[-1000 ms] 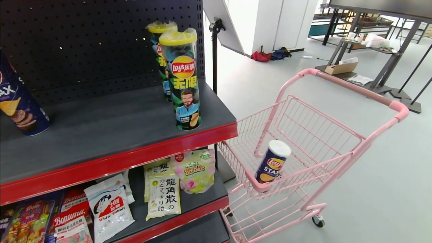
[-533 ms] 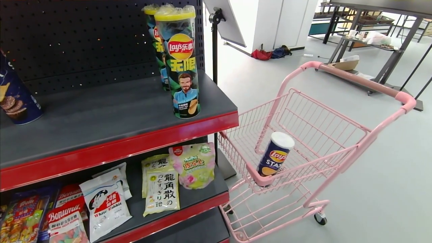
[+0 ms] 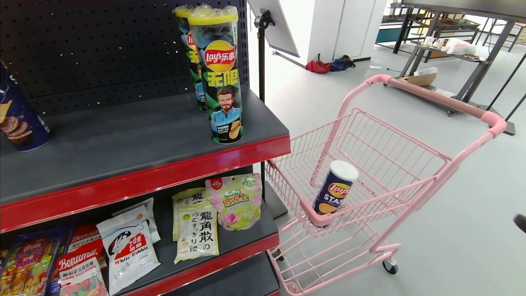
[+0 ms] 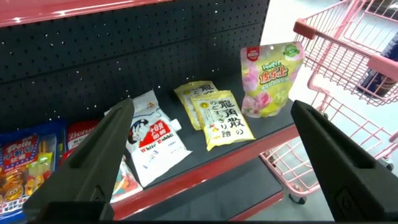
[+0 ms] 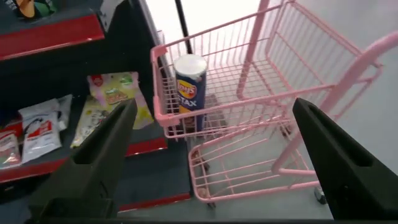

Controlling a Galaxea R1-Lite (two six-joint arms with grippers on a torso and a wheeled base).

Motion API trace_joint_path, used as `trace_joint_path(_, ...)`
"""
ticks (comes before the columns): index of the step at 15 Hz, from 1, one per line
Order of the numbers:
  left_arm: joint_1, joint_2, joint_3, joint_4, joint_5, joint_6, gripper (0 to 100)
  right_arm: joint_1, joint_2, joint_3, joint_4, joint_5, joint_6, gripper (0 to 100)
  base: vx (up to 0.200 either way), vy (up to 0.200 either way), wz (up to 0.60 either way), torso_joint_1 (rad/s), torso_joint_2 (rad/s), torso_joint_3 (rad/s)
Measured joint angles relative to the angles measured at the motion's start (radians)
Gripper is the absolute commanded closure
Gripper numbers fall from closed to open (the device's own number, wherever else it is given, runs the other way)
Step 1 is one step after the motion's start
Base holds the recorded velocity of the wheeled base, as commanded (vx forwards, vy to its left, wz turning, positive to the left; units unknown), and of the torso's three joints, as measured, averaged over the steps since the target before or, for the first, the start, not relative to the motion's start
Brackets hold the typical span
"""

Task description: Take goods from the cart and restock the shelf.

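- In the cart (image 3: 411,94), at about 4 o'clock in the head view – one blue chip can (image 3: 336,187) w/ a white lid, leaning in the near corner of the basket. No other goods visible in there.
- Top shelf (image 3: 123,135), 9–10 o'clock: two tall yellow-lidded cans (image 3: 218,74) upright near its right end, one right behind the other. A dark blue can (image 3: 20,119) sits at the far left edge, w/ a wide bare stretch btwn it and the pair.
- Lower shelf (image 3: 246,242), 7 o'clock: snack packets (image 3: 197,230) lying flat or propped, fairly full.
- Left pincer (image 4: 211,106): fingers spread wide, nothing btwn them, hanging in front of the lower shelf.
- Right pincer (image 5: 214,102): fingers also spread wide and empty, out beside the cart. The blue chip can is below and beyond it, well apart – no contact yet.
- Progress, as I judge it: prob. early in the job, since the one item is still in the cart. Can't tell if any shelf goods came from there.
- Left to do: grab the blue chip can, lift it clear of the basket rim, stand it upright in the bare stretch of the top shelf.
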Motion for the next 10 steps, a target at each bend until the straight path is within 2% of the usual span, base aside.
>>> trace_joint_path(4,0.0,0.0,0.0,0.0,0.0,0.005,0,0.043,0.504,-0.006,-0.419,0.132,0.006,0,0.0,0.0,0.0,0.0,0.0,0.0)
trace_joint_path(6,0.0,0.0,0.0,0.0,0.0,0.005,0,0.052,0.697,0.008,-0.578,0.201,0.005,0,0.0,0.0,0.0,0.0,0.0,0.0)
trace_joint_path(10,0.0,0.0,0.0,0.0,0.0,0.005,0,0.059,0.941,-0.011,-0.664,0.277,-0.012,0,0.0,0.0,0.0,0.0,0.0,0.0)
